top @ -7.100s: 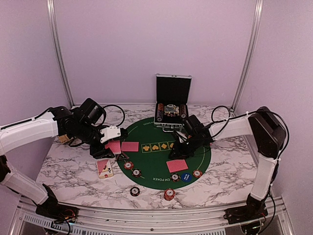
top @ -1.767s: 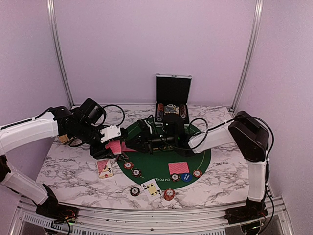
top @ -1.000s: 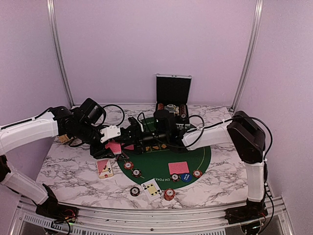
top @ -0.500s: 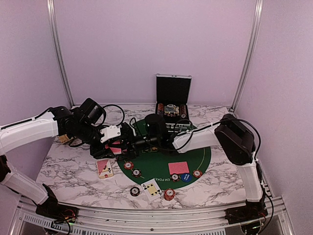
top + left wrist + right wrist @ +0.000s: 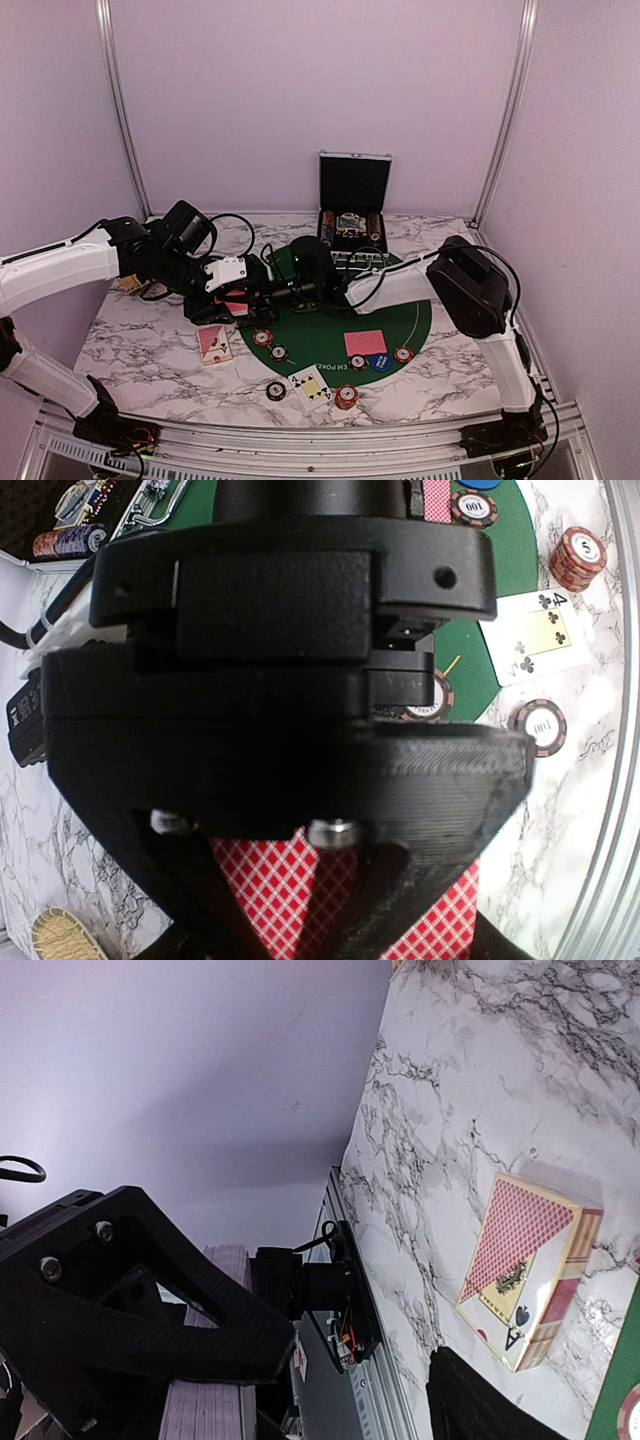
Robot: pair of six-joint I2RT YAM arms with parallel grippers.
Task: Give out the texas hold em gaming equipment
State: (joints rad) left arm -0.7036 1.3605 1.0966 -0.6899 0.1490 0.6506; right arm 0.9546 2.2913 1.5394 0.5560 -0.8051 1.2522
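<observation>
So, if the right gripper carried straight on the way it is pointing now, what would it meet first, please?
Most likely the red-backed cards clamped in the left gripper: the open right gripper points leftward at them from close by. Depth is hard to judge from above, so take that with some caution.

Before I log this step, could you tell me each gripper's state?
Left gripper: shut on the red-backed cards.
Right gripper: open, holding nothing.

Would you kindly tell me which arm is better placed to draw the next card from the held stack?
Right. Its open claw has reached across to the red-backed cards. The left claw is shut on those cards, so it is occupied as the holder.
</observation>
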